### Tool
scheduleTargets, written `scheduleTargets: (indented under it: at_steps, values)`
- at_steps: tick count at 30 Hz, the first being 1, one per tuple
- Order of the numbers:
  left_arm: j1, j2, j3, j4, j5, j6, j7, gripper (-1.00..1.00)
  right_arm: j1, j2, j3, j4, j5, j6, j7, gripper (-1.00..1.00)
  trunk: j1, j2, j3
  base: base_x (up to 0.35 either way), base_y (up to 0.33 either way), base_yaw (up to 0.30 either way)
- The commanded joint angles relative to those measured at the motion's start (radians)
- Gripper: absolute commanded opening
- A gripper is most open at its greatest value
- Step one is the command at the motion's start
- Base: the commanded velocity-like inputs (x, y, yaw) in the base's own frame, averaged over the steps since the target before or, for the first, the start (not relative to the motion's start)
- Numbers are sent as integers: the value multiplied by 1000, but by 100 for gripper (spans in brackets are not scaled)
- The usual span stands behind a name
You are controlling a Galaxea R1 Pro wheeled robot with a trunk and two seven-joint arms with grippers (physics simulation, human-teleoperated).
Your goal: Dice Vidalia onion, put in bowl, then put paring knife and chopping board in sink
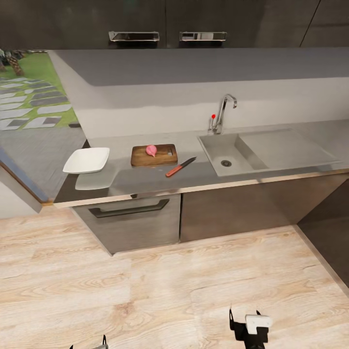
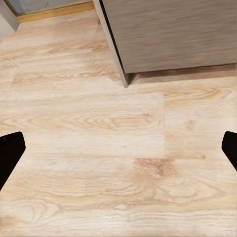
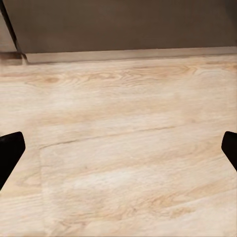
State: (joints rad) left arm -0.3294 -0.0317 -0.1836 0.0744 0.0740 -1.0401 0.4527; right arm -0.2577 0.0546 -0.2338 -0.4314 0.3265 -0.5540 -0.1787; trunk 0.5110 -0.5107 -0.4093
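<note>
Head view, left to right along the grey countertop [image 1: 203, 177]: a white bowl [image 1: 87, 160], then the chopping board [image 1: 154, 155] with a pink onion [image 1: 151, 150] on it, the paring knife [image 1: 180, 167] just right, then the sink [image 1: 228, 155]. Both grippers, left gripper [image 2: 118, 153] and right gripper [image 3: 118, 153], hang over wood floor [image 1: 145, 291] at the frame's bottom, jaws wide apart, holding nothing.

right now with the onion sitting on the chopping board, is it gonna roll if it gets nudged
Probably. The onion looks rounded and rests loose on the flat chopping board, with nothing beside it to stop it. It seems small and likely light, so a slight push could shift it. Its smooth pink skin may also be slippery.
</note>
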Motion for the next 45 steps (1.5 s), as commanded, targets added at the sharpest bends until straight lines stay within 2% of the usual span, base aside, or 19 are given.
scheduleTargets:
  at_steps: [1,18,45]
  values:
    - [-2,-1,-8,4,7,-4,1,100,0,1,-5,6,11,-8,-4,100,0,-1,-1,0,0,0]
    - [-2,0,-9,4,8,-1,1,100,0,3,-6,25,11,-13,-9,100,0,-1,-1,0,0,13]
    - [-2,-1,-10,4,8,-1,1,100,0,1,-7,26,11,-12,-10,100,0,-1,-19,1,0,219]
